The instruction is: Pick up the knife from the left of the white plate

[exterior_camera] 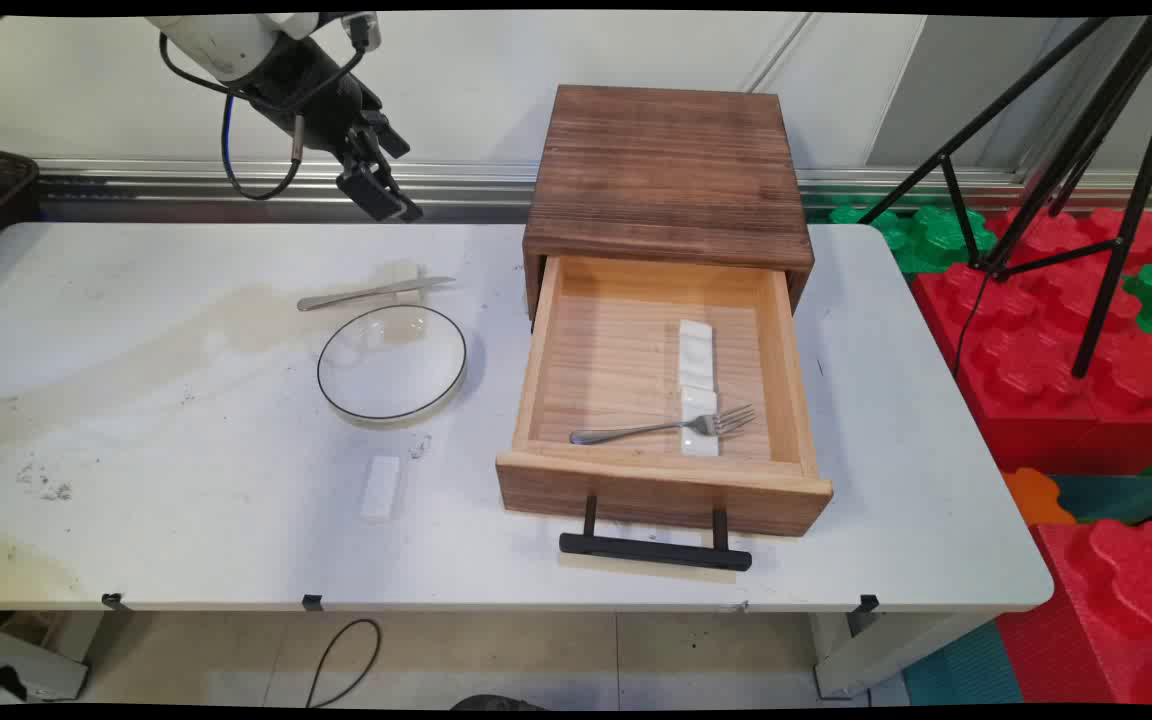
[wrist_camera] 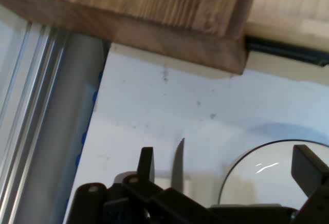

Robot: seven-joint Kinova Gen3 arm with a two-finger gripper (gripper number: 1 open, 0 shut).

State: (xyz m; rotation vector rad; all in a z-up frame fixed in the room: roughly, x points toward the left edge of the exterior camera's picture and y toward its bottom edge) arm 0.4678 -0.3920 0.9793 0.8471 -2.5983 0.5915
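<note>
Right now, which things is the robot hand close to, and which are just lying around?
Close to the open fingers: knife, glass plate.
Lying farther off: fork in the open drawer, white block, red blocks.

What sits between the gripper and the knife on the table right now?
Nothing visible. The gripper hangs open above the table's far edge, holding nothing, and the knife lies just nearer on its small white rest, uncovered. The glass plate sits nearer than the knife, the wooden drawer box off to its right.
</note>
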